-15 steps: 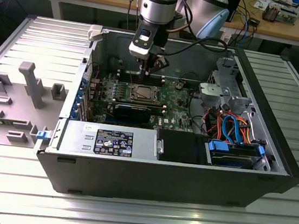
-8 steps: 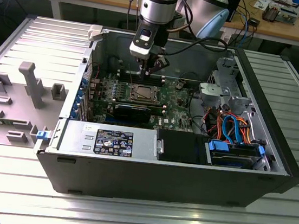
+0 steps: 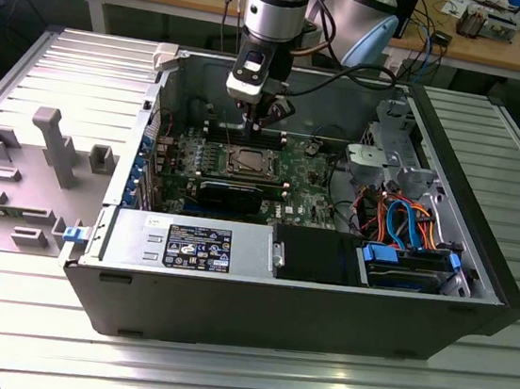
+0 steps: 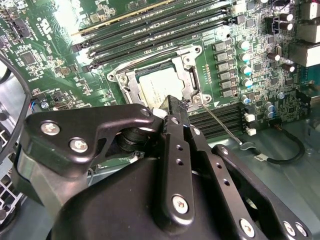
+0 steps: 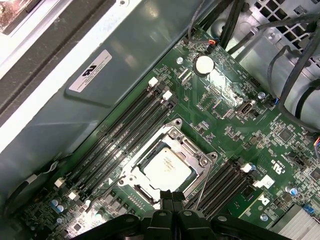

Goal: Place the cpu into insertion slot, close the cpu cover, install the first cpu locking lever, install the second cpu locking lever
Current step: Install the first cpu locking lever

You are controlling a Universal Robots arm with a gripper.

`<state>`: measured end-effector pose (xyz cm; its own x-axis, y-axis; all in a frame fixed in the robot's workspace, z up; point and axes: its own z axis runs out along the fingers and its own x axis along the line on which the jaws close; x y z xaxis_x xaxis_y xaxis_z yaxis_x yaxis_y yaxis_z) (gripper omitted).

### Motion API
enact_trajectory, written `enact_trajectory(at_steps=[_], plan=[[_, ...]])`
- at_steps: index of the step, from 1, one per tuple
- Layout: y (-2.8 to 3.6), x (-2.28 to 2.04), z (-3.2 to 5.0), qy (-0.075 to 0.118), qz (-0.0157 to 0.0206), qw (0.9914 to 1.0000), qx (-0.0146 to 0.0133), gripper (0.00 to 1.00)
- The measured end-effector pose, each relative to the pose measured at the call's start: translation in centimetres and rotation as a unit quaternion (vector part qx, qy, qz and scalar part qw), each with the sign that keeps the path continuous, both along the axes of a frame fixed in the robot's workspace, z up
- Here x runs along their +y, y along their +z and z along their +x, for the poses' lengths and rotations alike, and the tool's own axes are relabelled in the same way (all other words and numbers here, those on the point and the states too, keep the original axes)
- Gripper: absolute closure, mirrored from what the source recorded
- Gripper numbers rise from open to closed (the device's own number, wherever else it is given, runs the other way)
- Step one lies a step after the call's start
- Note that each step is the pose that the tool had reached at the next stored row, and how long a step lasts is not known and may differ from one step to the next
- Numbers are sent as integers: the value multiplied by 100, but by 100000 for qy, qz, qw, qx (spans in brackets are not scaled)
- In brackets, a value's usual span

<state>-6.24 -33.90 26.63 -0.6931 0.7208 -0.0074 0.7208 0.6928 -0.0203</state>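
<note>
The cpu lies in the insertion slot with the cpu cover shut over it. The tool, pinched narrow and empty, hovers beside a locking lever that seems unlatched. Latching it likely needs a steady downward press.

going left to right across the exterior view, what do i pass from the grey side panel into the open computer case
grey upright plastic bracket → blue plastic clip → silvery-grey square cpu → silver metal drive cage
</note>
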Motion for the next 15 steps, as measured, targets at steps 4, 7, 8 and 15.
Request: enact_trajectory(at_steps=[4,7,8,15], plan=[[0,0,0,280,-6,100000,0,89],[0,0,0,590,-16,99998,0,89],[0,0,0,658,-19,99998,1,89],[0,0,0,1187,-40,99993,0,89]])
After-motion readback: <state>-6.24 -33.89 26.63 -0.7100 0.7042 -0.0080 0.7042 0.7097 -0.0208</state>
